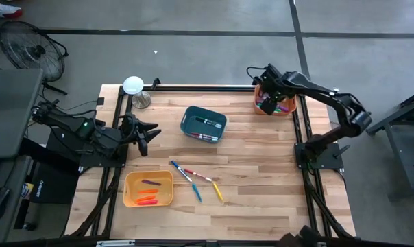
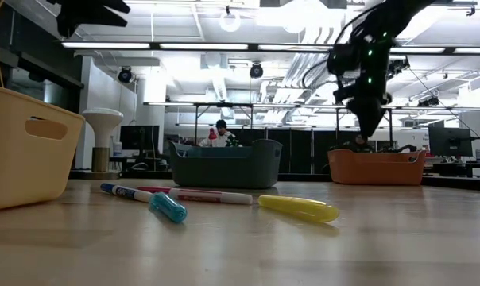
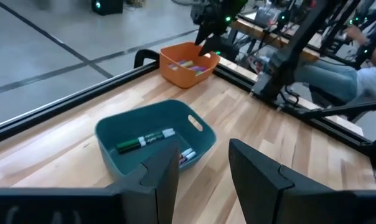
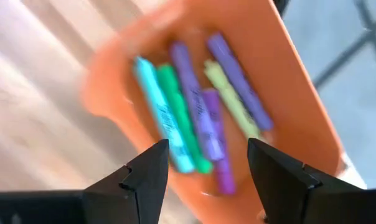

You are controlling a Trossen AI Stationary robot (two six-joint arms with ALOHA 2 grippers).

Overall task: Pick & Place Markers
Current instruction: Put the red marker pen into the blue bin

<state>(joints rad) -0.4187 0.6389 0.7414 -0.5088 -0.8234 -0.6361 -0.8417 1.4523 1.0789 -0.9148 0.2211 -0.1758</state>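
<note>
Right claw (image 1: 264, 88) is hanging over the orange bin (image 1: 287, 108) at the table's far right corner, while the left claw (image 1: 144, 136) is waiting near the left edge, its jaws apart and holding nothing. Level with the table, loose markers (image 2: 216, 195) are lying between the bins. Its wrist camera is showing released fingers (image 4: 144, 177) above the dropped markers (image 4: 203, 118); lifting straight up should be clearing the rim cleanly.

Loose markers (image 1: 197, 180) lying flat, scattered on worktop (image 1: 262, 158). Others lying in yellow bin (image 1: 129, 195), teal bin (image 1: 188, 130), orange bin (image 4: 300, 99): teal, green, purple, yellow-green, side by side.
</note>
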